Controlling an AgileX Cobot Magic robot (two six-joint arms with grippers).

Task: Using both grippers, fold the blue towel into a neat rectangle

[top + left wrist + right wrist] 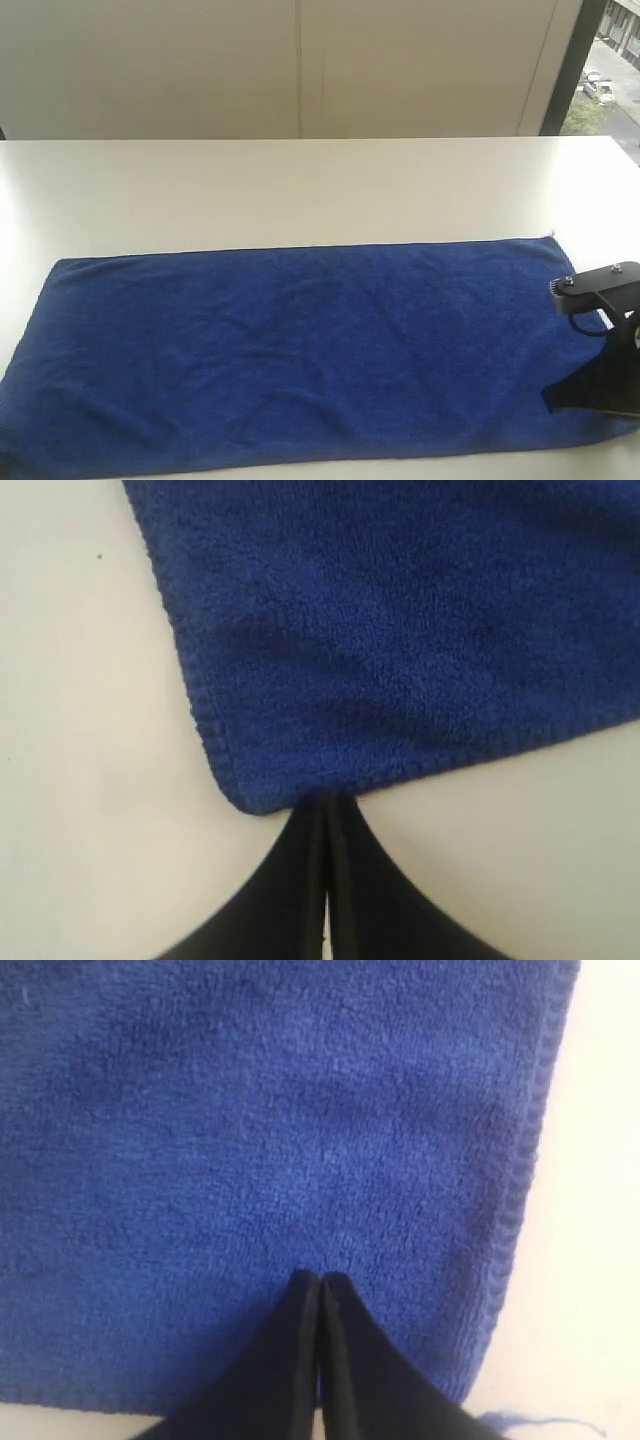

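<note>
Closest to me are the two grippers. The right gripper (562,396) sits low on the near right corner of the blue towel (300,350), with its jaws pressed tight together and no gap. Its tips touch the fluffy cloth just inside the stitched edge. The left gripper (325,805) is out of sight in the wide view. Its own camera shows it at another towel corner, jaws shut too, with the tips right at the edge. (I cannot tell if either one has a bit of cloth nipped between its tips.)

Past them the towel lies spread out flat in one big layer, long side across the white table (300,185). I think no fold has been made yet, so nearly all the job is left: lift the near corners, carry them over and line up the edges. Far behind are a pale wall (200,60) and a window (612,70).
</note>
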